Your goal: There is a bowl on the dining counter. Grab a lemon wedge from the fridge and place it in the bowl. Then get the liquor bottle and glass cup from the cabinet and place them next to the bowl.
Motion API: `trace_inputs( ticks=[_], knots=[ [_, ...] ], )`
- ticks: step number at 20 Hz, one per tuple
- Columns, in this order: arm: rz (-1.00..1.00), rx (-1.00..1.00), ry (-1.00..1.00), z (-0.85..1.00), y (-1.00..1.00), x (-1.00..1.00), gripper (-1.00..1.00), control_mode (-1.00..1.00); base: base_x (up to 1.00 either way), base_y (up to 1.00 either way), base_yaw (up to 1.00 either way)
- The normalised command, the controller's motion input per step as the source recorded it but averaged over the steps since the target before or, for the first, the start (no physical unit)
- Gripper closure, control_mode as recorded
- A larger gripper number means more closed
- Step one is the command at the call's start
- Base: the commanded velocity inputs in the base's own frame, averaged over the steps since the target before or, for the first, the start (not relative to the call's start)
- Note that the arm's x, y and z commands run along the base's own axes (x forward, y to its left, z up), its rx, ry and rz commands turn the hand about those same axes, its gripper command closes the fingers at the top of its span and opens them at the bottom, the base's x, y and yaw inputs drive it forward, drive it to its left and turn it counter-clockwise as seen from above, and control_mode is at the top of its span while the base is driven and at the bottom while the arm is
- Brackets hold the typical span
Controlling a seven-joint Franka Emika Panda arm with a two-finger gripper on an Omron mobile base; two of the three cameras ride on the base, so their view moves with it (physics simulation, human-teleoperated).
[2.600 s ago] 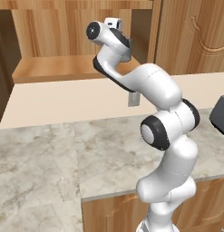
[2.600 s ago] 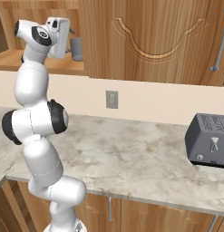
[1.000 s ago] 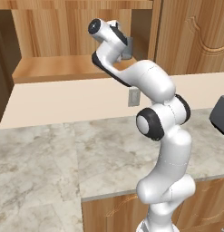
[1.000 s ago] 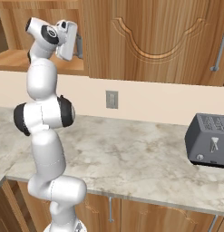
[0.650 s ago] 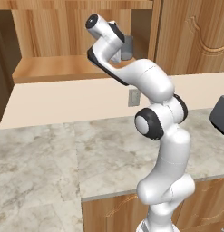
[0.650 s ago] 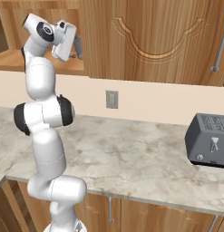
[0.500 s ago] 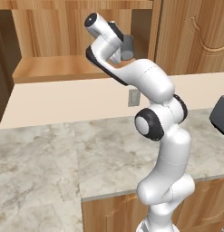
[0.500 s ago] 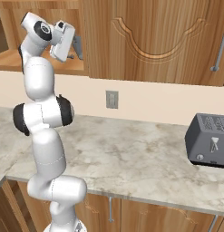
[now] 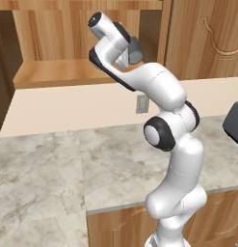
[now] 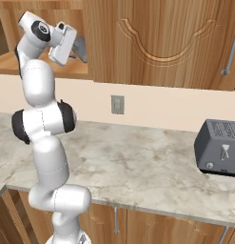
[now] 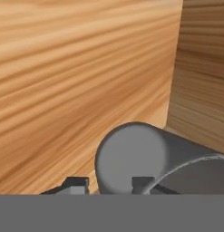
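The glass cup (image 11: 131, 158), a plain grey see-through cylinder, is tipped at a slant at the right end of the open cabinet. My gripper (image 11: 109, 183) has reached into the cabinet at shelf height, its jaws drawn in on the cup, one fingertip (image 11: 77, 183) just outside the wall and the other across its grey body. From the right base view the cup (image 10: 80, 49) sticks out just past my white hand (image 10: 62, 43). From the left base view the cup (image 9: 136, 50) peeks out behind my forearm. The bowl, lemon wedge, fridge, liquor bottle and dining counter are out of view.
A marbled counter (image 10: 138, 162) runs below the cabinet, with a dark toaster (image 10: 219, 147) at its right end and a wall outlet (image 10: 117, 104) above it. Closed carved-panel cabinet doors (image 10: 161, 43) hang right of the open bay.
The hand has pushed a little further into the cabinet towards the cup, and the jaws have drawn in from wide open onto it.
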Motion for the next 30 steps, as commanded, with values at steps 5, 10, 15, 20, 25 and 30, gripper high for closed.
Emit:
trace_inputs(
  ticks=[5, 10, 15, 20, 25, 30],
  knots=[
    [0.00, 0.00, 0.00, 0.00, 0.00, -0.54, 1.00, -1.00, 0.00, 0.00, 0.00],
    [0.00, 0.00, -0.09, 0.00, 0.02, -1.00, 1.00, -1.00, 0.00, 0.00, 0.00],
    [0.00, 0.00, -0.20, 0.00, 0.01, -1.00, 1.00, -1.00, 0.00, 0.00, 0.00],
    [0.00, 0.07, -0.06, 0.00, 0.00, -1.00, 1.00, -1.00, 0.00, 0.00, 0.00],
    [-0.09, 0.16, 0.00, 0.00, -0.02, -1.00, 1.00, -1.00, 0.00, 0.00, 0.00],
    [-0.27, 0.26, -0.03, 0.00, -0.30, -1.00, 1.00, -1.00, 0.00, 0.00, 0.00]
  ],
)
